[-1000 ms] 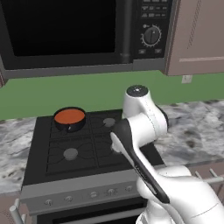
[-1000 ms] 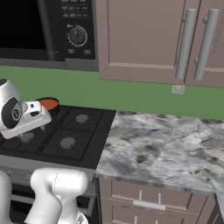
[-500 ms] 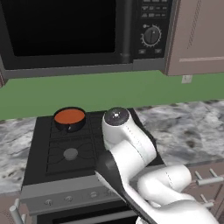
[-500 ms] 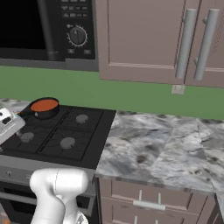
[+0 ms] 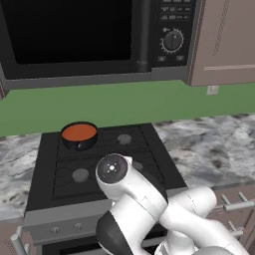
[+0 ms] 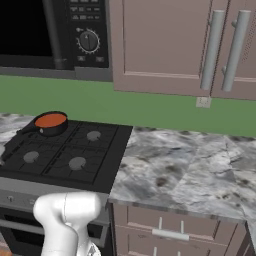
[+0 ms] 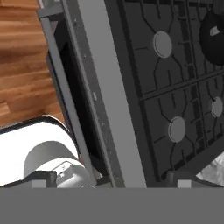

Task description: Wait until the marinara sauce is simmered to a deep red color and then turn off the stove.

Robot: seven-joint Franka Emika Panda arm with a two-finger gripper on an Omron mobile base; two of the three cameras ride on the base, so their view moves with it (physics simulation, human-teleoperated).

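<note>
The gripper (image 7: 107,186) stands wide open and empty, looking down over the stove's (image 7: 175,83) front edge. The grey knob panel (image 7: 103,100) runs as a long band straight ahead of the fingertips, grates beyond it. The sauce (image 5: 79,132), orange-red, sits in its pot (image 5: 79,142) on the far burner, well apart.

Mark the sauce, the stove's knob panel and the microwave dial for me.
sauce (image 5: 78,132): left base view, middle of the orange-red surface in the pot.
knob panel (image 5: 64,219): left base view, bare grey front strip.
microwave dial (image 6: 89,41): right base view, centre of the round knob.
</note>
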